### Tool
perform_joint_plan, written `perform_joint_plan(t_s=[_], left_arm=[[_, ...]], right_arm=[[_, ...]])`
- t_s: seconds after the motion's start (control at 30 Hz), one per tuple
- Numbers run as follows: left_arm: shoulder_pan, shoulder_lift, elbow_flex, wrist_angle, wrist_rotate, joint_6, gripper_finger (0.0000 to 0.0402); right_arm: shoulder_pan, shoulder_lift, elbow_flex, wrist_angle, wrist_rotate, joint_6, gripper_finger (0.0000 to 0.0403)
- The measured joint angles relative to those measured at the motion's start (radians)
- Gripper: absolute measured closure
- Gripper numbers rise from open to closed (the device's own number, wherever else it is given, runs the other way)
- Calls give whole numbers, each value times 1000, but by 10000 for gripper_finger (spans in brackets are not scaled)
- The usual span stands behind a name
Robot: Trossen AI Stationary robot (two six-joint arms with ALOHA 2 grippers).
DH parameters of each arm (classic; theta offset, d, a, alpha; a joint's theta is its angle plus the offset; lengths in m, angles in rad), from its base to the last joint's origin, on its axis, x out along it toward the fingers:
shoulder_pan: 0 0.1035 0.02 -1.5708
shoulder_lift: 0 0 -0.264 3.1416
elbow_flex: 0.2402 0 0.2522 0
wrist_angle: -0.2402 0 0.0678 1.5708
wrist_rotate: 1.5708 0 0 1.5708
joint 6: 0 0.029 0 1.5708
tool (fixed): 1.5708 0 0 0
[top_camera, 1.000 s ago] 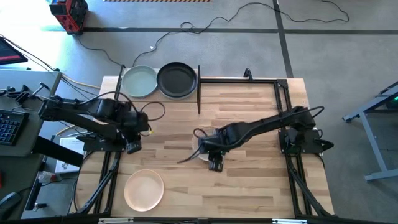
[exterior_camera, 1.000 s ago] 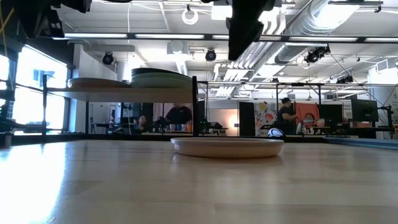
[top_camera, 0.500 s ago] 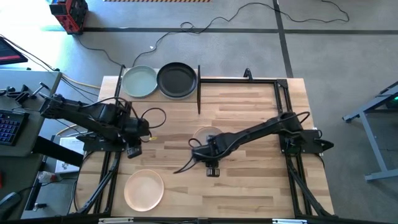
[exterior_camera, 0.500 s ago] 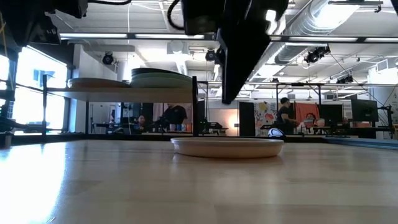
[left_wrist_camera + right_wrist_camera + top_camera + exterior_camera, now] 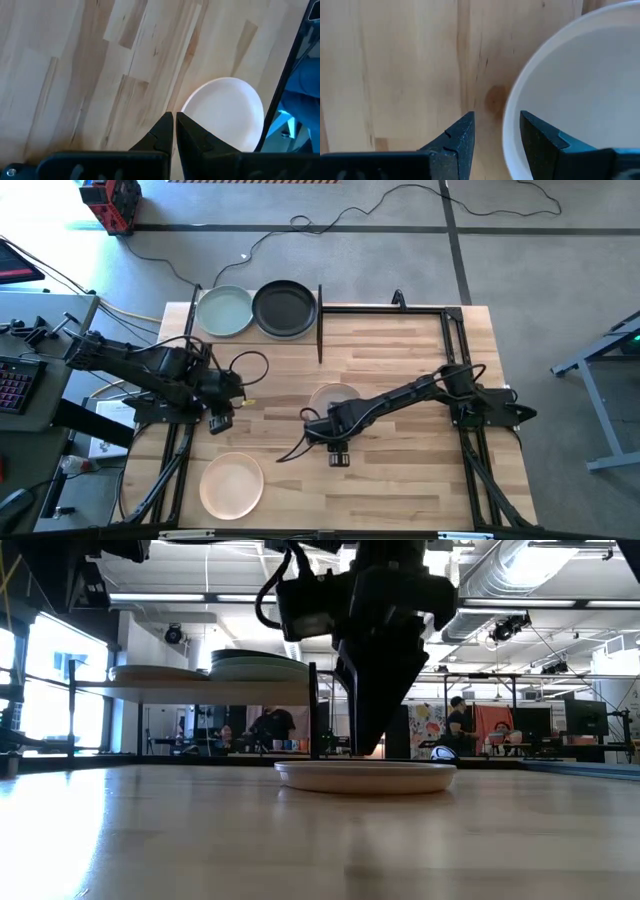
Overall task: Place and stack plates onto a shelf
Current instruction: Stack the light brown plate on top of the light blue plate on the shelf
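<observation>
A beige plate point(image 5: 335, 394) point(image 5: 365, 777) lies flat on the wooden tabletop near its middle. My right gripper point(image 5: 338, 452) point(image 5: 367, 745) point(image 5: 496, 135) hangs open just above the plate's near rim point(image 5: 512, 120), one finger over the table and one over the plate. A cream-peach plate point(image 5: 232, 484) point(image 5: 225, 115) lies flat near the table's near-left corner. My left gripper point(image 5: 222, 423) point(image 5: 174, 131) is shut and hovers over the table just beyond that plate. The shelf point(image 5: 190, 691) at the far-left corner carries a pale green plate point(image 5: 224, 311) and a black plate point(image 5: 285, 308).
A black shelf post point(image 5: 319, 330) stands between the shelf and the table's middle. A black frame point(image 5: 400, 308) runs along the far and right edges. Bare wood point(image 5: 420, 480) shows on the near right. People and desks appear in the room beyond the table.
My right gripper has moved toward the table's near edge and come down, from over the beige plate to just above its near rim. My left gripper has drifted slightly toward the table's right. The plates have stayed where they were.
</observation>
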Motion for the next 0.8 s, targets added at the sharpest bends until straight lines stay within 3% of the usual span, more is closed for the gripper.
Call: perform_joint_plan(t_s=[0.2,0.8], left_arm=[[0,10,0,0,-56,-1,392],[0,72,0,-6,-68,1,392]], right_arm=[[-9,28,0,10,19,10,268],[-14,75,0,8,30,61,276]])
